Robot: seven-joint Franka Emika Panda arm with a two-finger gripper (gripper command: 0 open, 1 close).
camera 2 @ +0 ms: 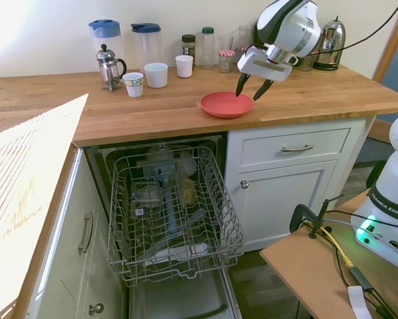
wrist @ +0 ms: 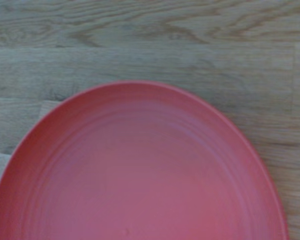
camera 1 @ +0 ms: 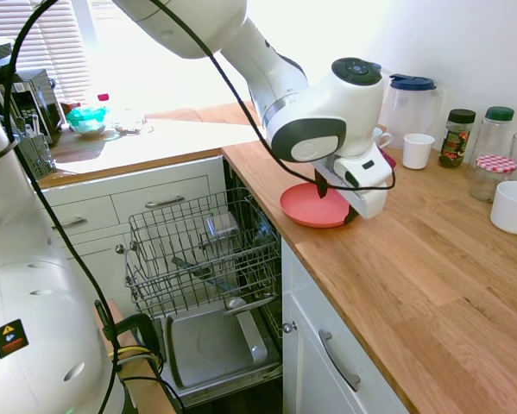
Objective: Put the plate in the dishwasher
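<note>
Oak counter [camera 2: 152,106]: plate [camera 2: 225,105] beneath gripper [camera 2: 249,89], mugs [camera 2: 156,74] behind.

Bare counter [camera 2: 152,106] surrounds the plate [camera 2: 225,104]; mugs [camera 2: 156,74] stand well behind.

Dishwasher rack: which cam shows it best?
Second exterior view. The dishwasher rack is pulled out and seen whole from above and in front, with nothing across it. The first exterior view shows the rack from the side, with the counter edge hiding its far end. The wrist view shows only the plate and counter.
</note>
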